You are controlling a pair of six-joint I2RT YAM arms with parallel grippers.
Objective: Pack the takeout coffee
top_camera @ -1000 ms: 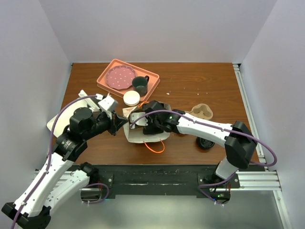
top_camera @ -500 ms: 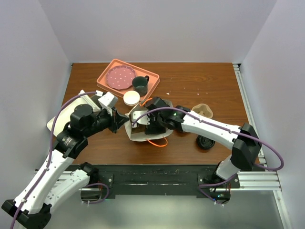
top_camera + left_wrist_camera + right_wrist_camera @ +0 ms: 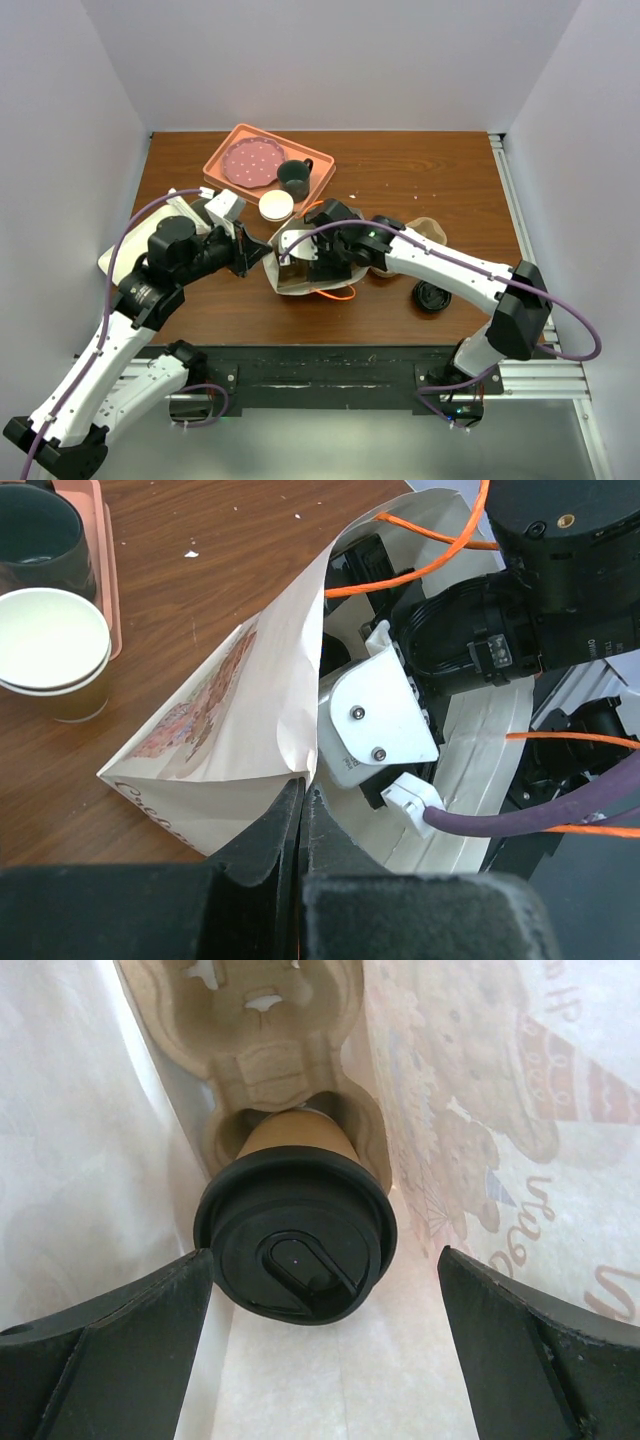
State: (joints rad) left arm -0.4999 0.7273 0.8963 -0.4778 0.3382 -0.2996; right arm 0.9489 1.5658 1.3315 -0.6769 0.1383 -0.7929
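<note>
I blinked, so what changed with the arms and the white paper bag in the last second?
The right arm's elbow swung outward and its open right gripper edged slightly farther from the bases inside the printed white paper bag, free of the tan paper cup with black lid. The left gripper stayed shut on the bag's edge. Orange tray, dark green mug and loose black lid stayed put.

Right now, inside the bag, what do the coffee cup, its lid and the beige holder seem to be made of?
The takeout coffee: body probably paper, matte tan. Its lid: black plastic, smooth, moulded, faint sheen. The holder: likely pressed pulp, rough grey-beige, soft rounded shapes.
</note>
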